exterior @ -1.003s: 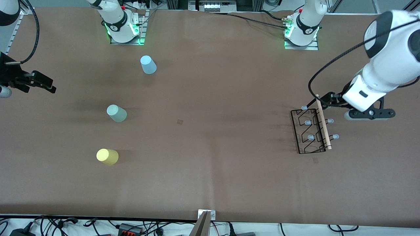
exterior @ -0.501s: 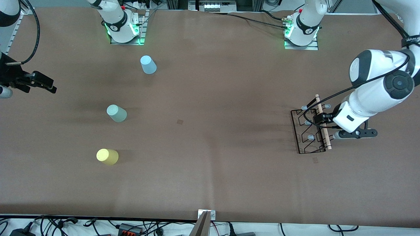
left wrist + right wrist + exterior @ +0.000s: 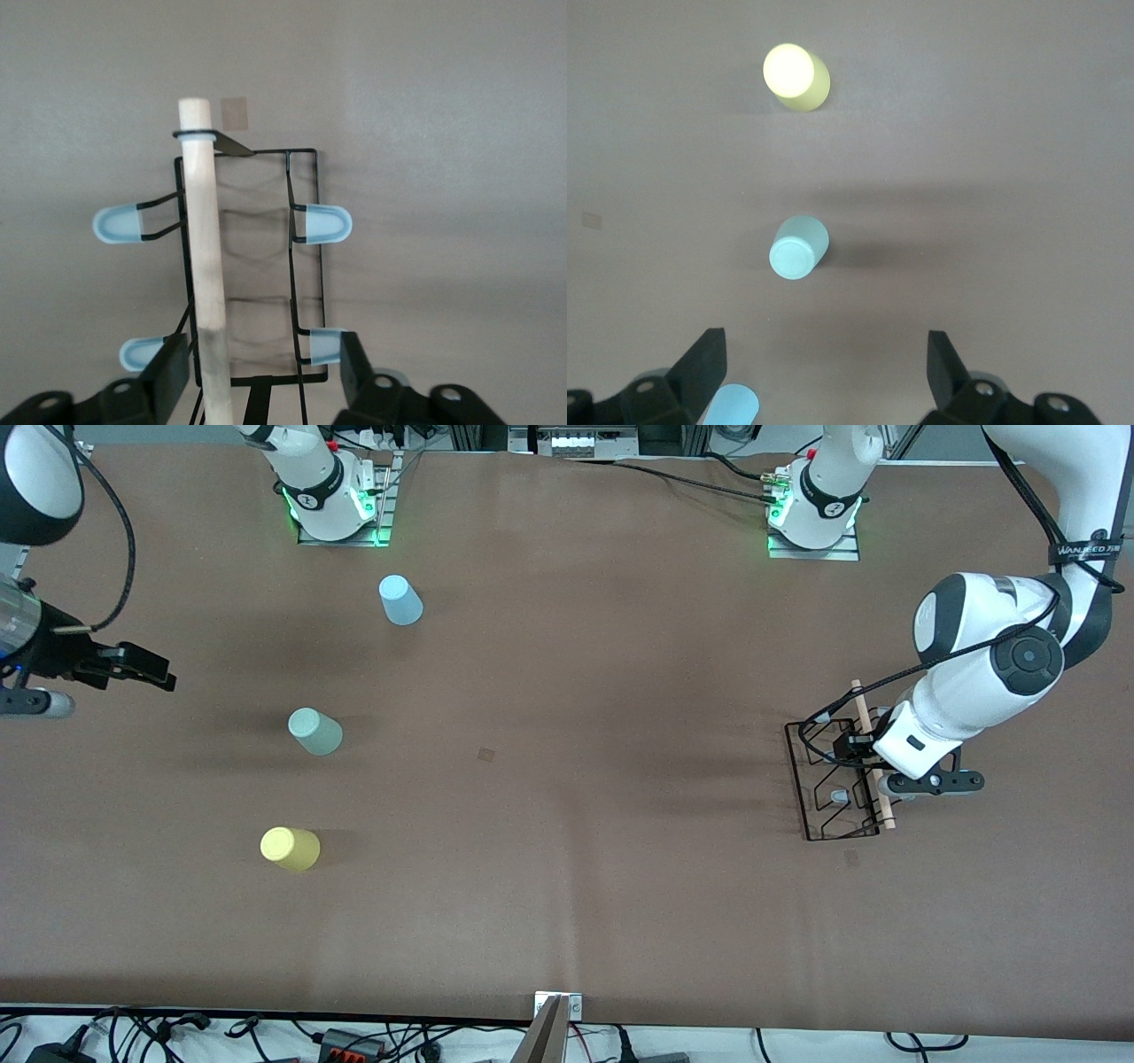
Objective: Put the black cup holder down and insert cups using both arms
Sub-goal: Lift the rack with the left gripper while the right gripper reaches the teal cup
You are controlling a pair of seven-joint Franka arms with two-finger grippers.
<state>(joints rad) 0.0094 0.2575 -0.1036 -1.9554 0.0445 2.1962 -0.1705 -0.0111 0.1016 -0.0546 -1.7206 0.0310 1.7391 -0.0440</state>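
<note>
The black cup holder (image 3: 824,784) lies near the left arm's end of the table, its wooden rod (image 3: 873,757) on top. My left gripper (image 3: 855,755) is low over it, open, its fingers either side of the rod (image 3: 204,257) and wire frame (image 3: 306,266) in the left wrist view; the gripper (image 3: 261,372) touches nothing. The light blue cup (image 3: 400,600), pale green cup (image 3: 314,732) and yellow cup (image 3: 290,849) stand upside down near the right arm's end. My right gripper (image 3: 151,671) hovers open and empty beside them; its view (image 3: 826,365) shows the green cup (image 3: 799,248), yellow cup (image 3: 796,77) and blue cup (image 3: 733,407).
The two arm bases (image 3: 337,505) (image 3: 815,514) stand along the table's edge farthest from the camera. Small dark square marks (image 3: 485,754) (image 3: 851,857) sit on the brown table. A metal bracket (image 3: 558,1019) and cables line the nearest edge.
My left arm has swung down and in over the cup holder, so its open fingers now straddle the rod. My right gripper has shifted slightly toward the cups.
</note>
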